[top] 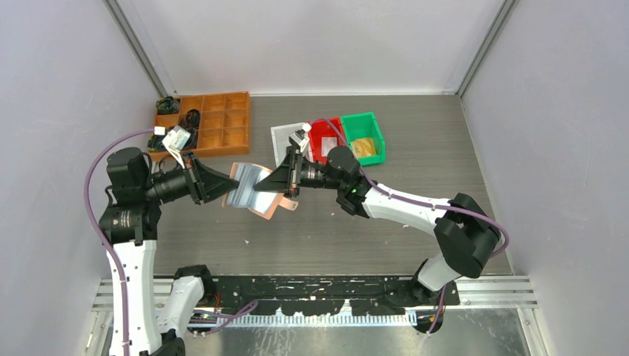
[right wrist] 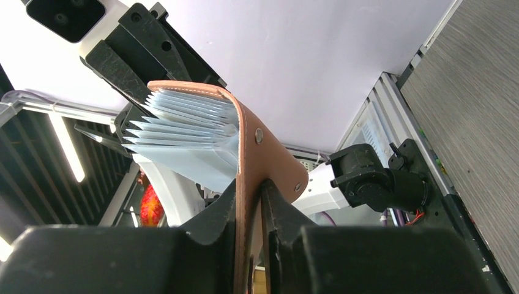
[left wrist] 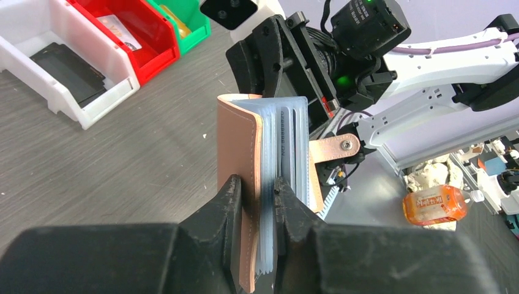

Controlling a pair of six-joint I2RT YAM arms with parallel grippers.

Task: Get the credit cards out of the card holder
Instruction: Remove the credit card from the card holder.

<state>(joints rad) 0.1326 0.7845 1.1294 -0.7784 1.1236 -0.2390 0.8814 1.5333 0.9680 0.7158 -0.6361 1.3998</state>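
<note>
While both arms meet mid-table, count is: one table [top: 415, 148], two arms, one wooden tray [top: 215, 122], three bins, one holder. Left arm [top: 133, 215] rises from its base, elbow up, forearm level and pointing right. Right arm [top: 415, 208] stretches high across the table, pointing left. Grippers face each other, almost nose to nose.

Tray sits far left, divided into compartments, dark bits in the left ones. Bins stand in a row at the far middle: white bin [top: 284, 137] with one dark flat item, red bin [top: 324, 141] with one pale item, green bin [top: 371, 122] with one yellow item.

Holder [top: 252, 189] is off the table, spread open between the two grippers. Left gripper [left wrist: 257, 190] is narrow, clamped on one pink cover plus a few clear sleeves. Right gripper [right wrist: 250, 190] is narrow too, pinching the other pink cover. Sleeves [right wrist: 183, 131] fan out between the covers.

Cards [left wrist: 286, 141] sit inside the sleeves; number cannot be told. One edge carries a line of print, too small to read. One pink tab [left wrist: 333, 147] with a metal snap sticks out sideways.
</note>
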